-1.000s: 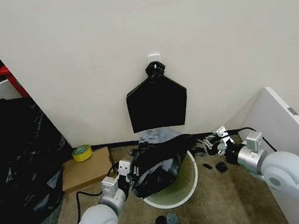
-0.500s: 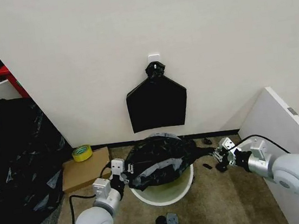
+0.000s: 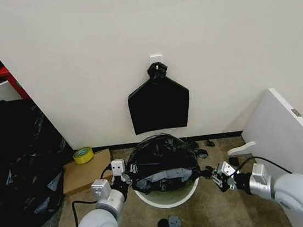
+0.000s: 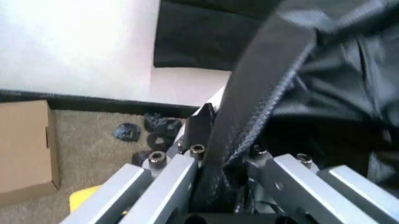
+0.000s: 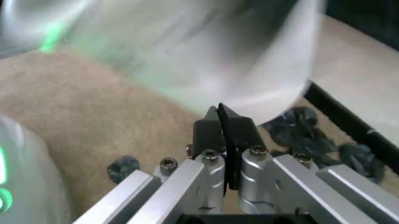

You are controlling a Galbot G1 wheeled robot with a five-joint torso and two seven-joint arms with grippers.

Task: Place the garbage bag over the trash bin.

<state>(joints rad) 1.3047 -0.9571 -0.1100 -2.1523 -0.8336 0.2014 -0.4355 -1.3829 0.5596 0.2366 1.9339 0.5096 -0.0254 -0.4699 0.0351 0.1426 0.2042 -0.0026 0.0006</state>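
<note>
Brown carpet [image 3: 218,210], white wall [image 3: 186,32], cardboard box [image 3: 84,171]

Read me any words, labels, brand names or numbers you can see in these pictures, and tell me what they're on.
None can be read.
The cardboard box, yellow tape roll, trash bin and garbage bag show no legible print.
The small grey tag on the white board is too small to read.

Your left gripper [image 3: 127,174] and right gripper [image 3: 213,173] reach forward low, both pinched tight, only the left on thin black plastic
</note>
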